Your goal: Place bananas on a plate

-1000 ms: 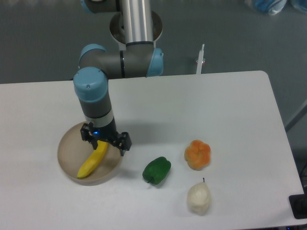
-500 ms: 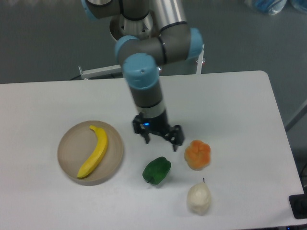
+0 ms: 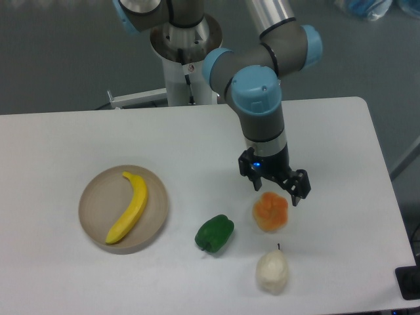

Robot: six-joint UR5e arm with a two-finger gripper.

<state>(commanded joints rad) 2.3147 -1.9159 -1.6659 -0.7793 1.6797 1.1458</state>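
Banana lies on plate | hand spread wide, empty, above orange fruit

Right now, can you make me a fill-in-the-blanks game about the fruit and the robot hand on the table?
1. The banana lies on the ____.
2. The hand hangs open just above the ____ fruit.
3. The item between the plate and the orange fruit is colored ____.
4. The white pear sits nearest the ____ edge of the table.

Missing words: plate; orange; green; front
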